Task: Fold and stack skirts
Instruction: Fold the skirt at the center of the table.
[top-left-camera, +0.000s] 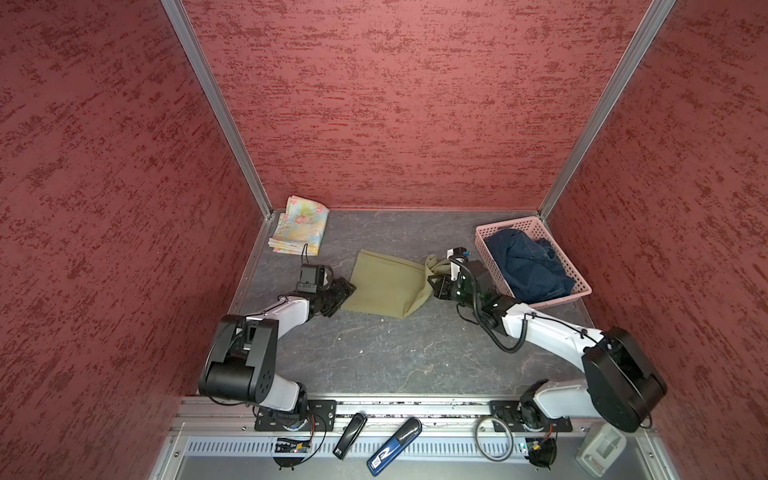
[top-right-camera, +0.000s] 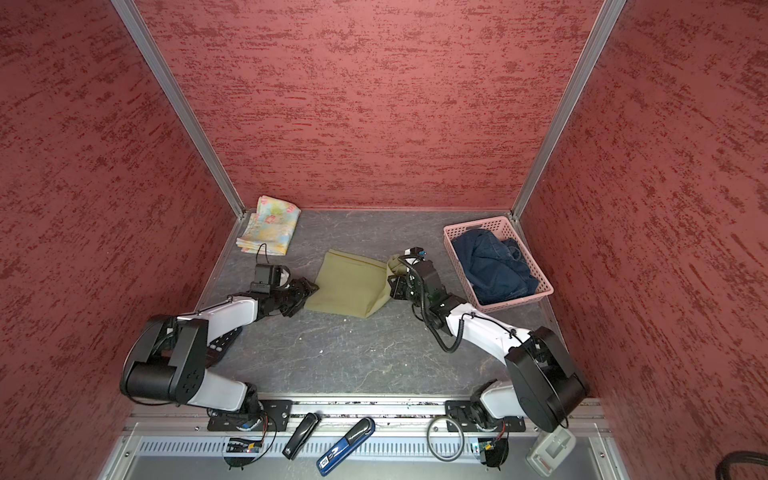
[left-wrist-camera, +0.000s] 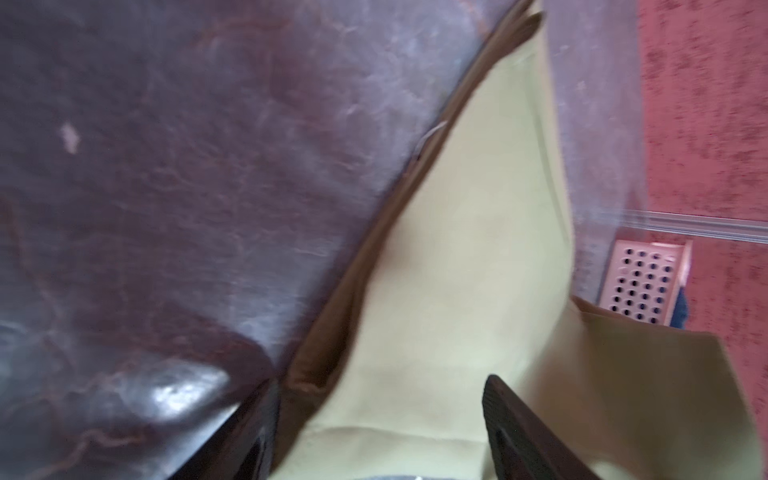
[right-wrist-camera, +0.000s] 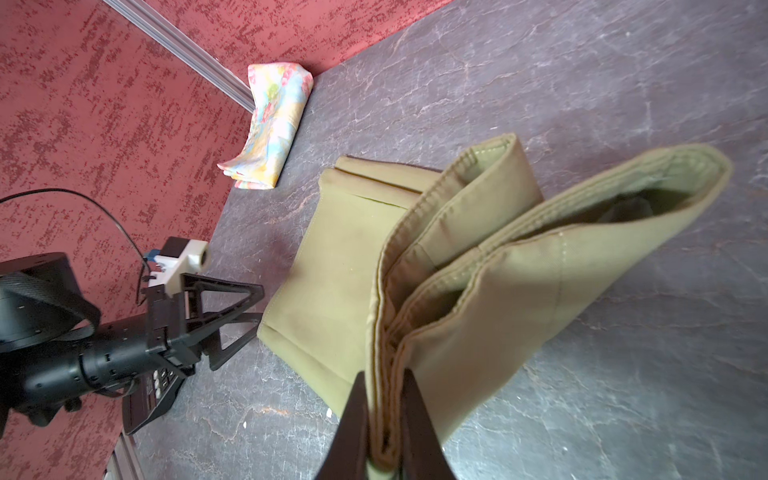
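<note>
Far-left corner: the folded floral skirt (top-left-camera: 300, 226) lies against the wall, just behind the left arm's wrist.
Left tool (top-left-camera: 347, 293): spread, low over the desk (top-left-camera: 395, 357), its jaws straddling the near-left edge of the olive-green skirt (top-left-camera: 384, 284) without pinching it.
Centre: the olive-green skirt runs its long axis across the desk from one tool to the other, and the left arm is nearer the flat end.
Right tool (right-wrist-camera: 384, 374): pressed together on the skirt's stitched, layered right end, which it holds raised off the desk.
Far right: the denim skirt (top-left-camera: 524, 266) sits crumpled in the pink basket (top-left-camera: 509, 222), just beside the right arm.
Coming move, as judged: the left tool closes on its edge, so the cloth can be carried or folded along that axis.
Views: both top views show the whole layout. Only the right wrist view shows the pinched layers, and only the left wrist view, though blurred, shows cloth between the spread jaws.
</note>
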